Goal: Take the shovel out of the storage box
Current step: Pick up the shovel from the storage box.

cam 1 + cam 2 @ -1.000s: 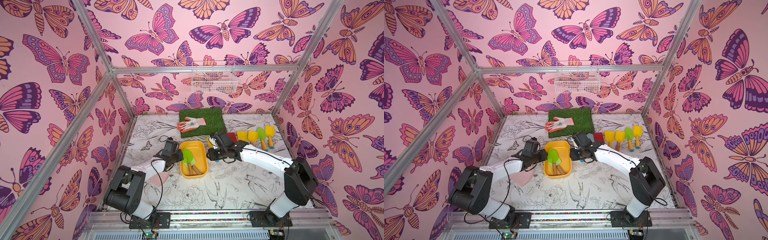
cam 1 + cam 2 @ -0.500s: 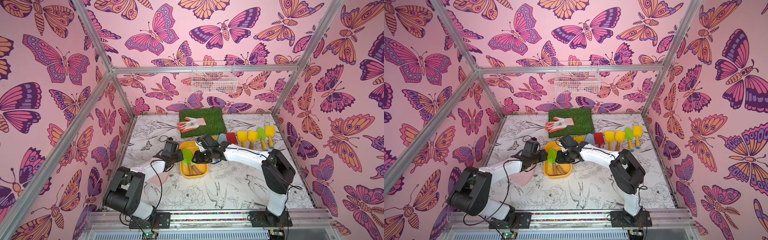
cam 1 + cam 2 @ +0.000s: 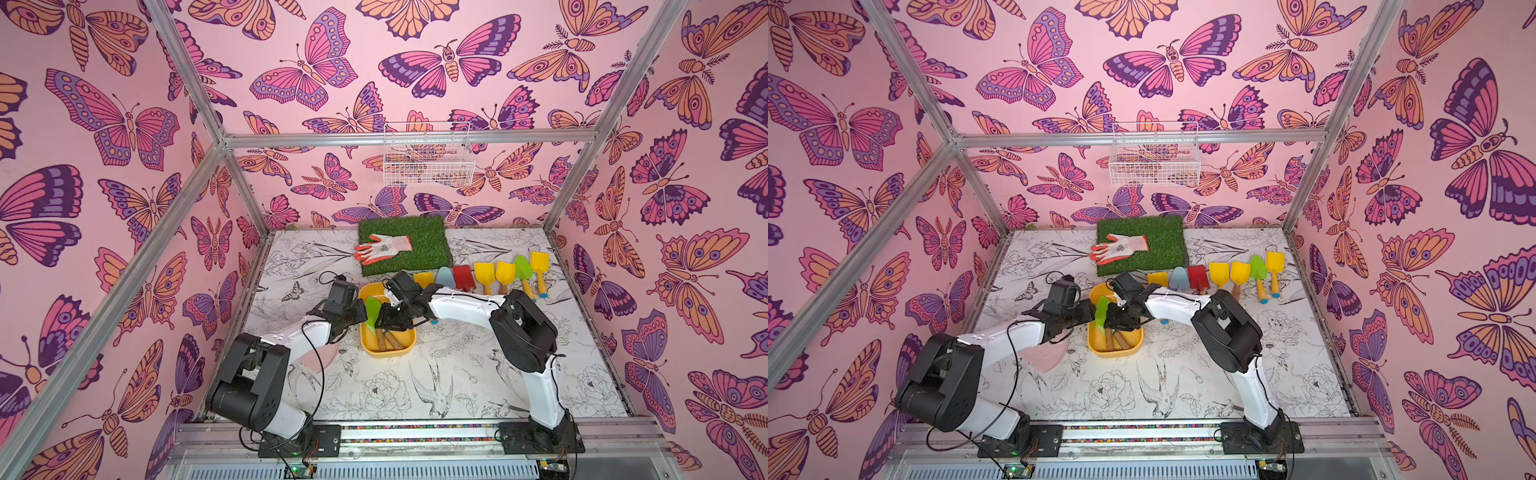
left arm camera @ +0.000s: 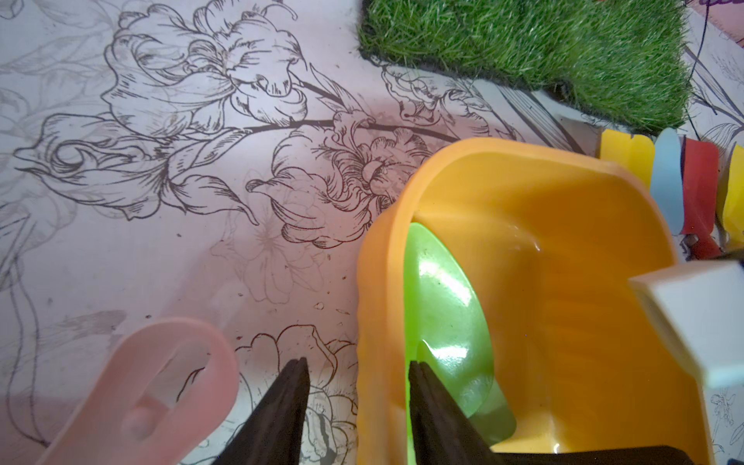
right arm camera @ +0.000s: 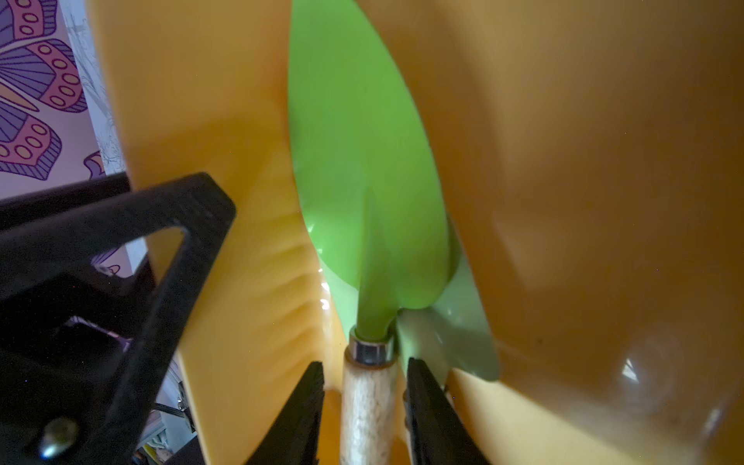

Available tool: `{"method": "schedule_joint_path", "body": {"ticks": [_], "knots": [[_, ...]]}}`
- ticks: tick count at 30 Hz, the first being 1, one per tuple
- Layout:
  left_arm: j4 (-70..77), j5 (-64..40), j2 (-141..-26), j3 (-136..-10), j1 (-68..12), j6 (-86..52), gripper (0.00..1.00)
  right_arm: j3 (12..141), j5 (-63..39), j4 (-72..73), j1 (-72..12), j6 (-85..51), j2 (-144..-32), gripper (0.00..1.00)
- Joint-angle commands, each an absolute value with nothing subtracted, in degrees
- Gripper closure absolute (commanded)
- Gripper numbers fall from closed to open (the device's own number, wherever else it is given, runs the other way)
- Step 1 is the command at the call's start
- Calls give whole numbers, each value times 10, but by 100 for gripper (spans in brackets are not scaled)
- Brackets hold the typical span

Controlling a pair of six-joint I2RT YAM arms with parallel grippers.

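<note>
Right wrist: right claw apart around shovel; left claw astride storage box, grip unclear.

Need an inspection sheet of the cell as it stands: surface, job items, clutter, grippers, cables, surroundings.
Surface: floral-print table, no spills seen.
Job's things: green shovel sits in the yellow storage box; a second wooden handle beside it.
Clutter: seven shovels in a row; glove on grass mat; pink plastic piece under the left arm.
Grippers: left gripper straddles the box's wall, contact unclear; right gripper open, jaws flanking the shovel's handle.
Cables: black cable loops along left arm.
Surroundings: butterfly walls; wire basket on back wall.
</note>
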State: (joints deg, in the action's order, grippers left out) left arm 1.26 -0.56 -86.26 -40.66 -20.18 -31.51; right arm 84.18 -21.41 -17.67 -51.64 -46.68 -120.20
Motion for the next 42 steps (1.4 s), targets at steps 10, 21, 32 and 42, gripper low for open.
{"method": "schedule_joint_path", "body": {"ticks": [10,21,32,42], "knots": [[9,0,-881,-408,-204,-306,53,912,-189,-249,-538,-454,-1253,64],[9,-1,-881,-408,-204,-306,53,926,-158,-258,-551,-468,-1278,65],[10,-1,-882,-408,-205,-307,53,966,-79,-324,-567,-443,-1296,67],[10,0,-879,-408,-205,-306,53,951,-100,-287,-567,-461,-1305,64]]}}
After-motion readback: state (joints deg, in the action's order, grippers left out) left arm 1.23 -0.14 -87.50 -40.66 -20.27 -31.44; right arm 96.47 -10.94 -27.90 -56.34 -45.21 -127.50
